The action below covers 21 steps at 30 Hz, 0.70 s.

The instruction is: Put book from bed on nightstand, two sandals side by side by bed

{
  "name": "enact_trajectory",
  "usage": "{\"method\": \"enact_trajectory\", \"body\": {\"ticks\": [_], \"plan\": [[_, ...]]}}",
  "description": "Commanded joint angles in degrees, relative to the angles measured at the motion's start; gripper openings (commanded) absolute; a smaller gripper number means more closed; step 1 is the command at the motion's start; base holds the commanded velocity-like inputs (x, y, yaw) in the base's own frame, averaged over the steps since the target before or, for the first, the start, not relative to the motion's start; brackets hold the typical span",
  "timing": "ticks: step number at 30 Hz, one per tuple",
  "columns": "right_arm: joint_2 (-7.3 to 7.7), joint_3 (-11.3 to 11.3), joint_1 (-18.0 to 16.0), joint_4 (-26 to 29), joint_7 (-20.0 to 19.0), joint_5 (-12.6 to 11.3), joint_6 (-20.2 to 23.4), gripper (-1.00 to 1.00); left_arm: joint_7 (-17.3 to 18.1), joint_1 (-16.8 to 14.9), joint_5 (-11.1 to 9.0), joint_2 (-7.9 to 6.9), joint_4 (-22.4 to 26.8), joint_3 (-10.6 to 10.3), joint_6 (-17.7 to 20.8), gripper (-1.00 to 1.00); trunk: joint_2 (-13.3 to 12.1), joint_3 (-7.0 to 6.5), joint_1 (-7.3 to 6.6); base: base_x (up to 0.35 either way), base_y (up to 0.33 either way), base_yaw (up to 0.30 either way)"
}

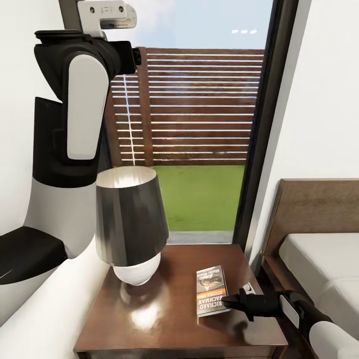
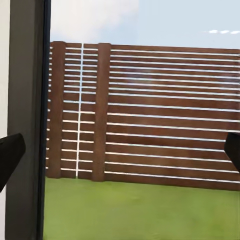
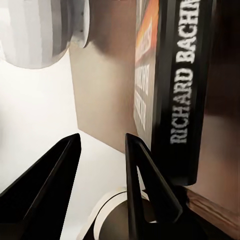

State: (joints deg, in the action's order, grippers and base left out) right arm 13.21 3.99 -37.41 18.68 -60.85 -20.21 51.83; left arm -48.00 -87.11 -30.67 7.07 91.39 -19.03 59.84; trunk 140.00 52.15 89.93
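Head view. The book (image 1: pixel 211 290), a thin paperback with a dark pictured cover and an orange band, lies flat on the glossy reddish-brown nightstand (image 1: pixel 149 319), near the edge facing the bed (image 1: pixel 319 259). The right gripper (image 1: pixel 230 301), matte black, rests low over this surface with its tips at the book's lower right corner; whether they touch it cannot be told. A lamp (image 1: pixel 130 224) with a tapered dark metallic shade and rounded white base stands on the far left part of the surface, its reflection showing in the polish. The bed's white mattress and brown wooden headboard are cut off at the right edge. The left arm (image 1: pixel 75 129) is raised at left, partly covering the dark-framed window (image 1: pixel 269 124).

Right wrist view. The fingers (image 3: pixel 145 185) stand apart, with pale surface between them and the book's spine alongside one.

Left wrist view. Two dark finger tips (image 2: pixel 10 155) sit at opposite edges, spread wide, before a slatted wooden fence (image 2: pixel 150 115) and grass.
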Motion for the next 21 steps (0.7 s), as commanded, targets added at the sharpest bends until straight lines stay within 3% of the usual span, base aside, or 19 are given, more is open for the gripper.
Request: {"method": "enact_trajectory", "body": {"ticks": [1, 12, 21], "plan": [[0.06, 0.4, -0.03, 0.05, 0.04, -0.36, 0.11, -1.0, -0.6, -0.07, -0.54, 0.07, 0.02, -0.08, 0.16, 1.0, 0.03, 0.06, -0.01, 0.0, 0.0, 0.0], [0.08, 0.4, -0.03, 0.05, 0.03, -0.36, 0.11, -1.0, -0.61, -0.06, -0.54, 0.29, 0.02, -0.38, 0.16, 1.0, 0.03, 0.06, -0.01, 0.0, 0.0, 0.0], [0.07, 0.4, -0.03, 0.05, 0.03, -0.36, 0.11, -1.0, -0.61, -0.02, -0.54, 0.31, 0.02, -0.47, 0.16, 1.0, 2.83, 1.32, 1.52, 0.0, 0.0, 0.0]]}}
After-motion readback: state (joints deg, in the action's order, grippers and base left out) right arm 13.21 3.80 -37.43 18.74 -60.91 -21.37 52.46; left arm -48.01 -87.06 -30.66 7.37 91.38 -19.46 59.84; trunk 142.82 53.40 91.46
